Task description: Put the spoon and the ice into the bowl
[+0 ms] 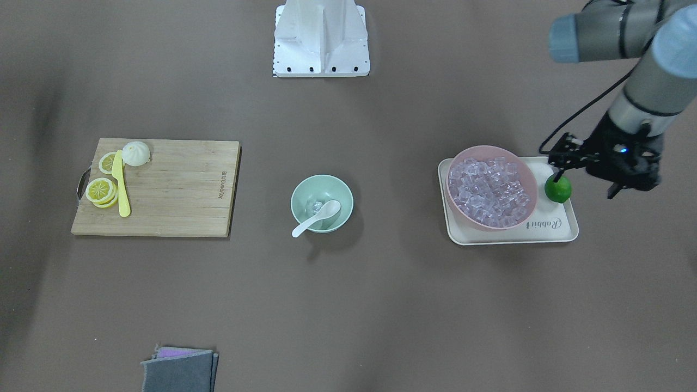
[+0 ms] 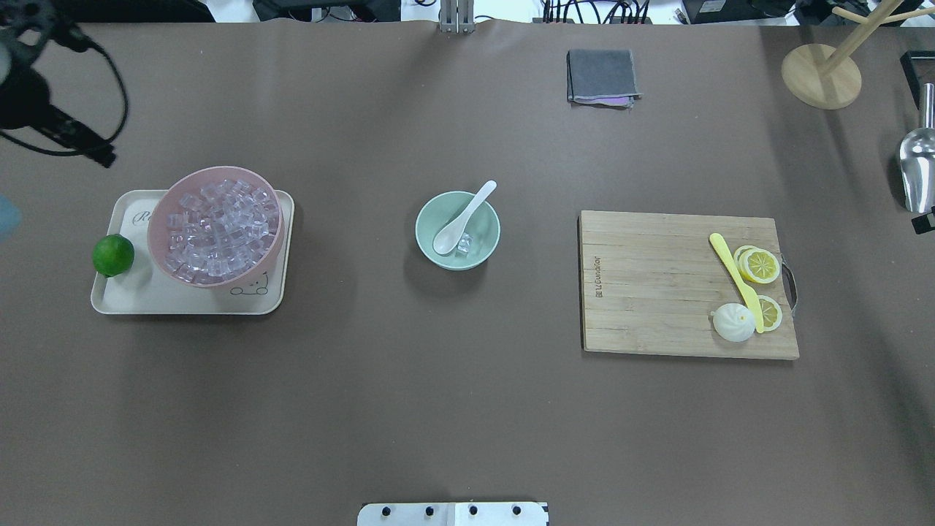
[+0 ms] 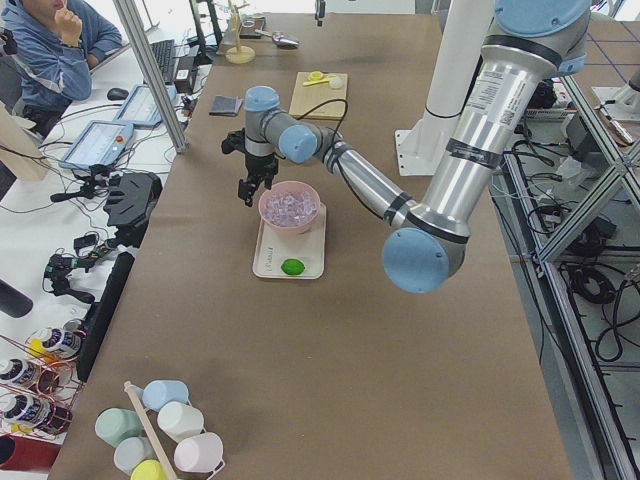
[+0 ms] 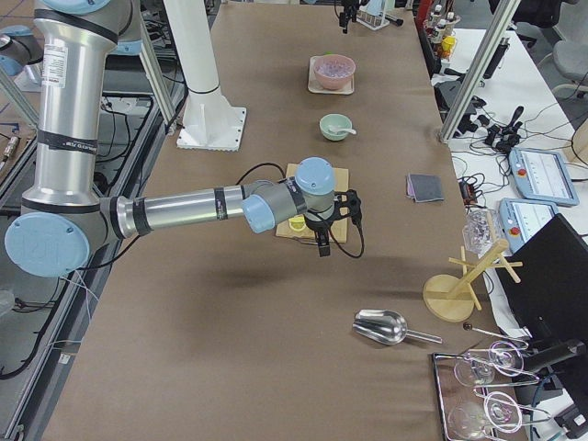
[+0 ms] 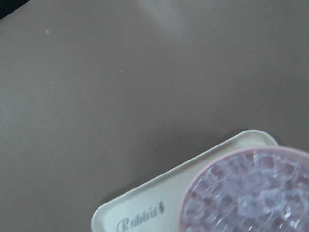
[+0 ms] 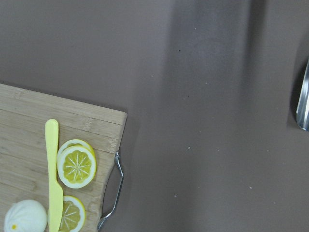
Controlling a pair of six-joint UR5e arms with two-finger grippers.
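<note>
We are finding the left gripper (image 1: pixel 557 170) hanging in the air beside the tray (image 1: pixel 512 237), apart from everything on it. Its dark fingers are pointing downward, and they are standing wide apart. The right gripper (image 4: pixel 322 246) is hovering over the table beyond the handle end of the board (image 1: pixel 179 190). It is showing too small for us to tell whether its fingers are apart or together.

The spoon (image 1: pixel 316 219) is lying in the bowl (image 1: pixel 305 188) at the middle of the table (image 1: pixel 381 305). Its deep oval scoop is resting on the bottom. Its short curved handle is leaning on the rim and sticking out past it. In the overhead view the long axis is running diagonally, with the handle pointing away from the robot and toward its right. A little ice (image 2: pixel 463 242) is sitting in the bowl, touching the scoop. Far more is heaping in the pink bowl (image 1: pixel 531 185) on the tray.

The spoon is looking white and glossy, and the bowl is round, smooth and mint green. The ice is showing as clear, glassy cubes. The tray is a cream rectangle with rounded corners and dark script printed on it. A round green lime (image 1: pixel 558 189) is sitting on it just beside the pink bowl. The board is pale, grained wood with a metal handle. It is carrying a yellow knife (image 1: pixel 121 185), lemon slices (image 1: pixel 101 189) and a white ridged dome (image 1: pixel 136 153).
</note>
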